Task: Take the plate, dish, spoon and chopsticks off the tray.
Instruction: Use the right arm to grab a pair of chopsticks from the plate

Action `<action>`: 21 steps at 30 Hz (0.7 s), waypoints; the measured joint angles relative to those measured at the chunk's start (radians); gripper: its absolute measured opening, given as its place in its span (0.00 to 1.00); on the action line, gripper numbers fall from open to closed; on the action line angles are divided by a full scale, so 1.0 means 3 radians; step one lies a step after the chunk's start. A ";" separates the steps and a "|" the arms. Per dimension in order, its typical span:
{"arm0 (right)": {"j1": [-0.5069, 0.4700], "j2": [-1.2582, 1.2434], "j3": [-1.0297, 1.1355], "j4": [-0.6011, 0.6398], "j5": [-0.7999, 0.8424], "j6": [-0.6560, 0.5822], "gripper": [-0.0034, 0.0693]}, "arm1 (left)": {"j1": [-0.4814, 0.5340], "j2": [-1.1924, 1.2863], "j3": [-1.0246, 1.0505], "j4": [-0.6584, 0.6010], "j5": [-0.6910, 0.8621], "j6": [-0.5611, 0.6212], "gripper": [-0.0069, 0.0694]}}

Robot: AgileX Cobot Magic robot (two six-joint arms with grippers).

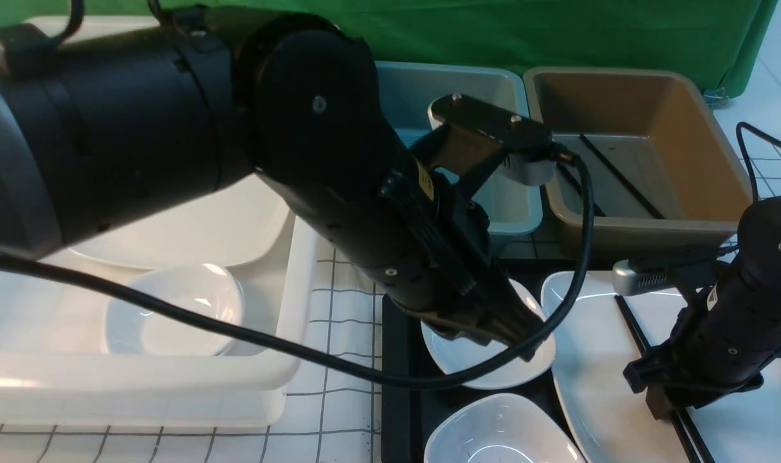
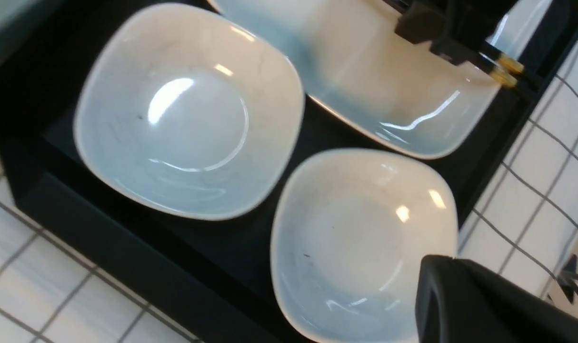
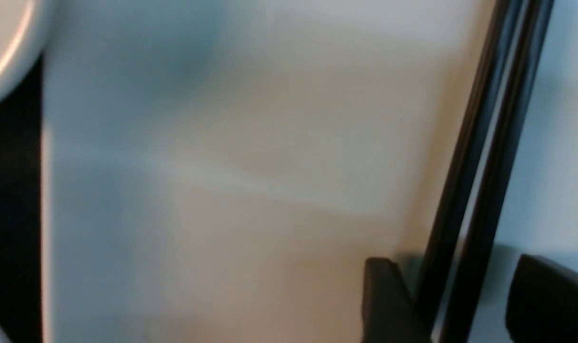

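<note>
On the black tray [image 1: 398, 360] lie two small white dishes [image 1: 474, 360] [image 1: 500, 434] and the large white plate [image 1: 590, 366]. The black chopsticks [image 1: 633, 329] rest across the plate. My right gripper [image 1: 666, 402] is open and low over the plate, one finger [image 3: 384, 300] on each side of the chopsticks [image 3: 489, 143]. My left gripper [image 1: 524, 339] hangs shut and empty well above the tray. In the left wrist view it [image 2: 441, 286] sits by the rim of one dish [image 2: 360, 238], next to the other dish [image 2: 189, 114]. The spoon is out of view.
A white tub [image 1: 172, 386] at the left holds a plate and a small dish. Behind the tray stand a blue tub [image 1: 442, 96] and a brown tub [image 1: 654, 109] with black sticks [image 1: 619, 170] inside. The left arm's cable [image 1: 236, 334] loops over the tray.
</note>
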 joint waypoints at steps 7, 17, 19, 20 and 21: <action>0.0000 0.0000 0.0000 0.0000 0.0035 -0.0078 0.21 | 0.0000 0.0055 0.0004 -0.0058 0.0036 0.0045 0.09; 0.0000 -0.0382 0.0000 0.0000 0.0257 -0.0166 0.21 | 0.0000 0.0056 0.0004 -0.0060 -0.0111 0.0047 0.09; 0.0000 -0.0715 0.0000 0.0000 0.0318 -0.0181 0.21 | 0.0000 0.0056 0.0004 -0.0060 -0.0308 0.0120 0.09; 0.0000 -0.0766 -0.0004 0.0000 0.0323 -0.0185 0.21 | 0.0000 0.0056 0.0004 -0.0060 -0.0328 0.0126 0.09; -0.0003 -0.0861 -0.0013 0.0000 0.0331 -0.0210 0.21 | 0.0000 0.0056 0.0004 -0.0060 -0.0448 0.0143 0.09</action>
